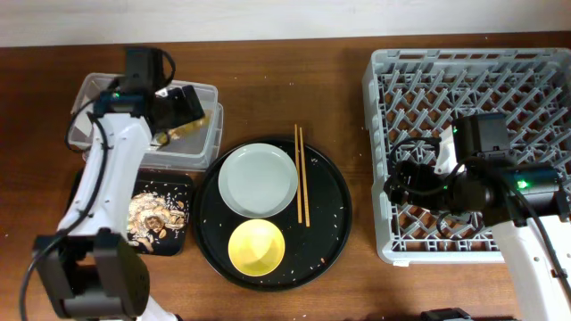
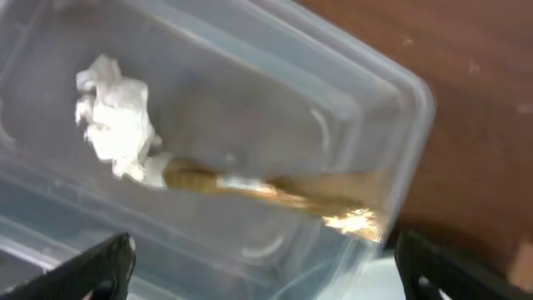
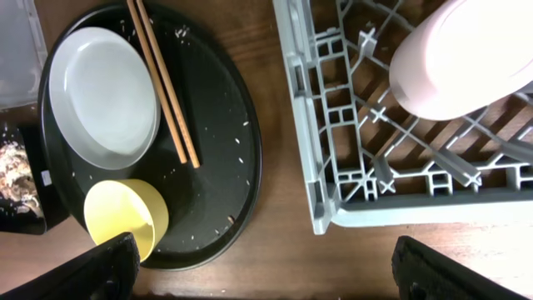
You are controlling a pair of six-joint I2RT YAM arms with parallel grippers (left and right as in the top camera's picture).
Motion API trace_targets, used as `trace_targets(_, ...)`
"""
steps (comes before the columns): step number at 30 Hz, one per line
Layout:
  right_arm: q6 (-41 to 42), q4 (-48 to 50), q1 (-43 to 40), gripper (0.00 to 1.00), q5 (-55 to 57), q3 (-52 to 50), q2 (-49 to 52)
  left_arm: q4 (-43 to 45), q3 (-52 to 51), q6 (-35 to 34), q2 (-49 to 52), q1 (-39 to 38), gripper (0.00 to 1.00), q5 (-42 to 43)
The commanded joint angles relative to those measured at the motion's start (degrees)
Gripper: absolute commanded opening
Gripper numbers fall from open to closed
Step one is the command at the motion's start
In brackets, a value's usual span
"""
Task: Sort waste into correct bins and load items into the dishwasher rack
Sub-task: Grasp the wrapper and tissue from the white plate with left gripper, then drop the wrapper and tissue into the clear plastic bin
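Note:
The crumpled white tissue [image 2: 117, 117] and the gold-and-brown wrapper [image 2: 275, 193] lie inside the clear box [image 2: 391, 108]. My left gripper [image 2: 266, 283] is open and empty just above them; in the overhead view it [image 1: 183, 111] hovers over the box [image 1: 207, 143]. Food scraps [image 1: 153, 214] lie in the shallow black tray [image 1: 183, 183]. The plate [image 1: 258, 178], yellow bowl [image 1: 257, 246] and chopsticks [image 1: 302, 174] sit on the round black tray. My right gripper [image 3: 262, 275] is open and empty over the left side of the rack [image 3: 333, 217]. A pink cup [image 3: 466, 54] lies in the rack. The blue cup is out of view.
The large round black tray [image 1: 335, 218] sits mid-table, scattered with rice grains. The grey rack [image 1: 473, 71] fills the right side, and my right arm reaches over its left side. The shallow black tray sits close against the clear box and the round tray.

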Motion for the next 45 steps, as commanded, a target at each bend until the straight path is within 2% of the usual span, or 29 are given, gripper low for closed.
trace_targets(1, -0.52, 0.44, -0.31, 0.98, 0.31, 0.02, 0.00, -11.93, 8.74, 9.81, -7.63, -0.52, 0.99, 9.55)
trace_targets(6, -0.52, 0.20, -0.31, 0.98, 0.28, 0.02, 0.00, -26.10, 8.98, 14.82, -11.06, -6.71, 0.92, 13.00)
trace_targets(11, -0.52, 0.22, -0.31, 0.98, 0.31, 0.02, 0.00, -26.03, 8.96, 14.95, -11.02, -14.84, 0.93, 12.79)
trace_targets(12, -0.52, 0.22, -0.31, 0.98, 0.31, 0.02, 0.00, -25.99, 8.96, 14.95, -11.02, -16.24, 0.99, 12.79)
trace_targets(15, -0.50, 0.22, -0.31, 0.98, 0.31, 0.02, 0.00, -25.99, 8.96, 14.95, -11.02, -20.28, 0.99, 12.79)
trace_targets(33, -0.52, 0.22, -0.31, 0.98, 0.28, 0.02, 0.00, -25.81, 8.96, 14.97, -11.04, -20.76, 0.99, 11.63)
trace_targets(35, -0.50, 0.22, -0.31, 0.98, 0.31, 0.02, 0.00, -22.49, 8.92, 14.99, -12.66, -20.87, 0.99, 5.97)
trace_targets(36, -0.50, 0.22, -0.31, 0.98, 0.31, 0.02, 0.00, -17.44, 8.20, 15.69, -14.93, -20.87, 0.99, 3.43)
trace_targets(39, -0.52, 0.24, -0.31, 0.98, 0.31, 0.02, 0.00, -5.25, 3.28, 22.38, -24.28, -20.87, 0.99, 3.74)
trace_targets(41, -0.50, 0.22, -0.31, 0.98, 0.28, 0.02, 0.00, -0.85, -1.49, 23.17, -30.64, -20.15, 0.99, 3.54)
trace_targets(45, -0.50, 0.22, -0.31, 0.98, 0.31, 0.02, 0.00, 7.04, -17.59, 23.15, -47.19, -16.44, 1.00, 4.24)
